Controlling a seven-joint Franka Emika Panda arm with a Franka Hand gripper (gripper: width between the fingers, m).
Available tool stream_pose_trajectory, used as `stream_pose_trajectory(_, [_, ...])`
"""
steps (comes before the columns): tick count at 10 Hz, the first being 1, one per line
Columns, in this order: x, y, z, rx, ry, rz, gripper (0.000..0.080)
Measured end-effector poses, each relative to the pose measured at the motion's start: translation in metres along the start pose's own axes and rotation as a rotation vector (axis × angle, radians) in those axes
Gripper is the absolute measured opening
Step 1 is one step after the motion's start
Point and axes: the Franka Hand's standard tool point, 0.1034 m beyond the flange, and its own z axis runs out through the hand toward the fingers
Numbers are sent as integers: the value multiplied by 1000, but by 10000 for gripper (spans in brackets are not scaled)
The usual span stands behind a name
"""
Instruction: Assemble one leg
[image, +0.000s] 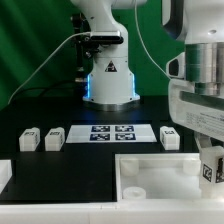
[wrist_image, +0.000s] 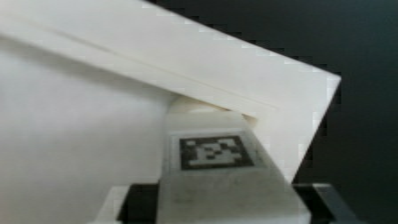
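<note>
My gripper is shut on a leg, a white block with a black-and-white code tag on the face toward the wrist camera. The dark fingers press on both of its sides. The leg's far end sits at the corner of the large white square piece, right by its raised rim. In the exterior view the gripper is at the right edge, low over the white piece, with the tagged leg partly showing between the fingers.
Two loose legs lie at the exterior view's left, one more at its right. The marker board lies between them. The arm's base stands behind.
</note>
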Motion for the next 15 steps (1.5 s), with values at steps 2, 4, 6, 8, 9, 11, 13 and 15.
stream_pose_trajectory(2, [-1, -1, 0, 15, -37, 242, 298])
stream_pose_trajectory(4, [-2, 0, 1, 14, -36, 244, 410])
stream_pose_trajectory(6, [-2, 0, 1, 14, -29, 120, 545])
stream_pose_trajectory(8, [-3, 1, 2, 13, -18, -256, 644])
stream_pose_trajectory(9, [-3, 1, 2, 12, -11, -433, 644])
stream_pose_trajectory(11, [-1, 1, 2, 11, -6, -625, 649])
stream_pose_trajectory(13, [1, 1, 2, 7, 1, -849, 649])
stream_pose_trajectory(15, [3, -2, 0, -22, 34, -1189, 649])
